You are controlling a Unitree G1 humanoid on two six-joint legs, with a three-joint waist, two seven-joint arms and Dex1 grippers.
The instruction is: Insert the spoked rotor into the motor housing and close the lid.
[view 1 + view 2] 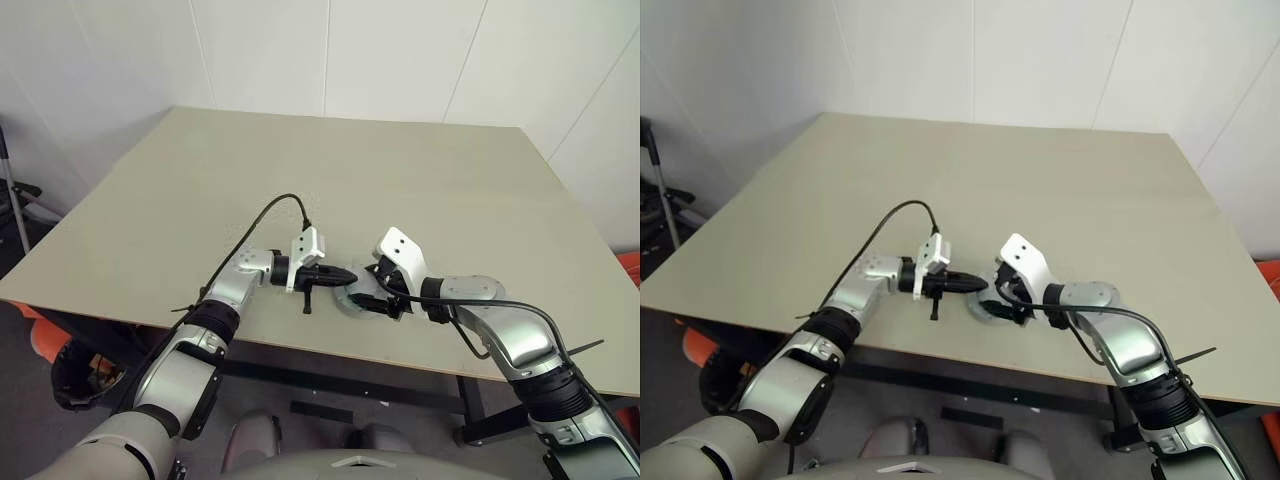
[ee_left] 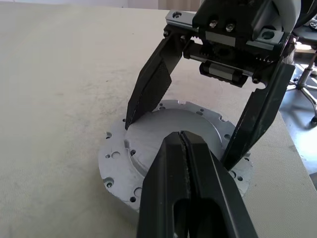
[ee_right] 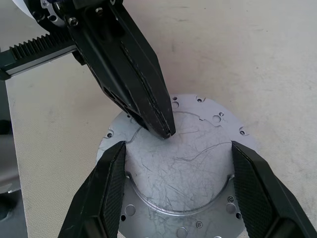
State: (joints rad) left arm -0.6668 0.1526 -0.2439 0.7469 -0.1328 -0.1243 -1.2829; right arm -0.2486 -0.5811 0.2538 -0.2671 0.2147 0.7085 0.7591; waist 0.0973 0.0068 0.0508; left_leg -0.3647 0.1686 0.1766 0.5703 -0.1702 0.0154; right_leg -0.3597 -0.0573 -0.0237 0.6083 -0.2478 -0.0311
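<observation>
Against plain white walls stands a beige table [image 1: 420,170], and near its front edge lies the motor housing [image 3: 181,171], a flat grey metal puck whose lid [image 3: 183,153] appears to be lying closed on top. The left gripper [image 3: 166,130] has its fingers clenched together, holding nothing, with the tips on the lid, while the right gripper [image 3: 181,168] has its fingers spread wide on either side of the housing. The spoked rotor is probably already inside, so I judge that only a last press on the lid is left.
</observation>
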